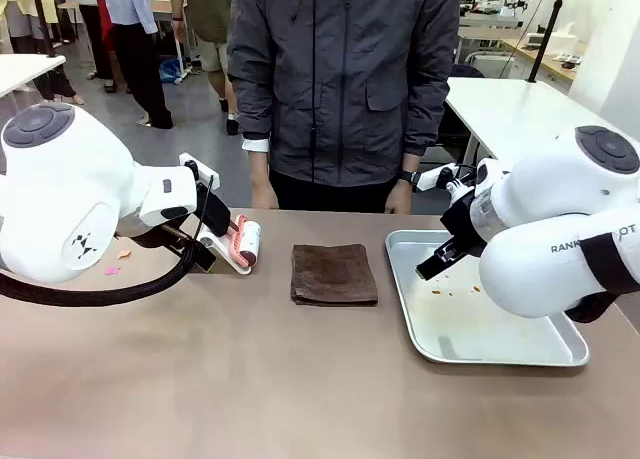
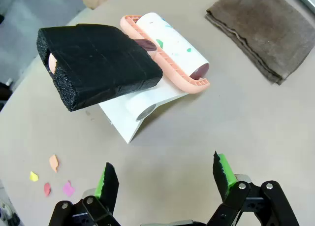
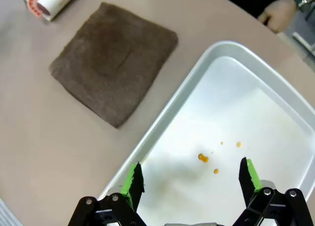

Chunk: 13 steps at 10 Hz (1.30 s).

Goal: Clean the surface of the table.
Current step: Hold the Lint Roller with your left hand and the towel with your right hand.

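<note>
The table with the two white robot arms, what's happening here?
Nothing is being handled right now. Both grippers are open and empty. The left gripper hangs over the table near a lint roller and some coloured paper scraps. The right gripper hangs over a metal tray with a few orange spots in it. A folded brown cloth lies between the roller and the tray. A person stands at the far side.

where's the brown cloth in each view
Front view: brown cloth mid-picture, between lint roller and metal tray.
Left wrist view: brown cloth top right, beyond the lint roller.
Right wrist view: brown cloth upper left, beside the metal tray.
Shared landmark: the lint roller.
</note>
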Tool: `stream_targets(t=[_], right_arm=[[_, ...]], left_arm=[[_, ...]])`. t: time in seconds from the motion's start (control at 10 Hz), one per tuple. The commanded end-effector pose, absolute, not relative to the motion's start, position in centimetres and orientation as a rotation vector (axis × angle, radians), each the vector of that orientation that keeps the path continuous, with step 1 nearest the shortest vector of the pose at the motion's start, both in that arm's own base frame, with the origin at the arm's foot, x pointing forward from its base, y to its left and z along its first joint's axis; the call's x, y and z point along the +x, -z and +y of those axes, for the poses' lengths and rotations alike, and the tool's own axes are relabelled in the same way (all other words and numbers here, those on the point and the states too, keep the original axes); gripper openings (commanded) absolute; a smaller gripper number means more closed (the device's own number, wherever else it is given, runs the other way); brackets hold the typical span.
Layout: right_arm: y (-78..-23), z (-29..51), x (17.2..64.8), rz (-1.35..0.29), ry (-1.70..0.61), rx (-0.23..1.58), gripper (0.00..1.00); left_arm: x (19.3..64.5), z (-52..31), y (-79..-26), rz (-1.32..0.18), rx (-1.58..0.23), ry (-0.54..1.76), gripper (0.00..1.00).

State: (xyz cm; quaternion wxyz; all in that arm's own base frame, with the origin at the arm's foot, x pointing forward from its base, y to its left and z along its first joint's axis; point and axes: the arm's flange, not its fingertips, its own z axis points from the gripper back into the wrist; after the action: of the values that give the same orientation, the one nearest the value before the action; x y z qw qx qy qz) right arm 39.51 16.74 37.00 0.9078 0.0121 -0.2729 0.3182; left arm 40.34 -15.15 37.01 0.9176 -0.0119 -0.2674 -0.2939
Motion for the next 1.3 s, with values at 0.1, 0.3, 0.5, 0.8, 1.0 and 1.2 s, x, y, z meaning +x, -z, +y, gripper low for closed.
stream_targets(t=[0.1,0.3,0.5,0.8,1.0,1.2], right_arm=[[-37.00,16.74,39.51,-0.563,-0.657,0.025,1.00],[-37.00,16.74,39.51,-0.563,-0.657,0.025,1.00],[-37.00,16.74,39.51,-0.563,-0.657,0.025,1.00],[-37.00,16.74,39.51,-0.563,-0.657,0.025,1.00],[-37.00,16.74,39.51,-0.563,-0.657,0.025,1.00],[-37.00,16.74,39.51,-0.563,-0.657,0.025,1.00]], left_arm=[[40.34,-15.15,-37.02,-0.550,-0.025,0.605,1.00],[40.34,-15.15,-37.02,-0.550,-0.025,0.605,1.00],[40.34,-15.15,-37.02,-0.550,-0.025,0.605,1.00],[40.34,-15.15,-37.02,-0.550,-0.025,0.605,1.00],[40.34,-15.15,-37.02,-0.550,-0.025,0.605,1.00],[40.34,-15.15,-37.02,-0.550,-0.025,0.605,1.00]])
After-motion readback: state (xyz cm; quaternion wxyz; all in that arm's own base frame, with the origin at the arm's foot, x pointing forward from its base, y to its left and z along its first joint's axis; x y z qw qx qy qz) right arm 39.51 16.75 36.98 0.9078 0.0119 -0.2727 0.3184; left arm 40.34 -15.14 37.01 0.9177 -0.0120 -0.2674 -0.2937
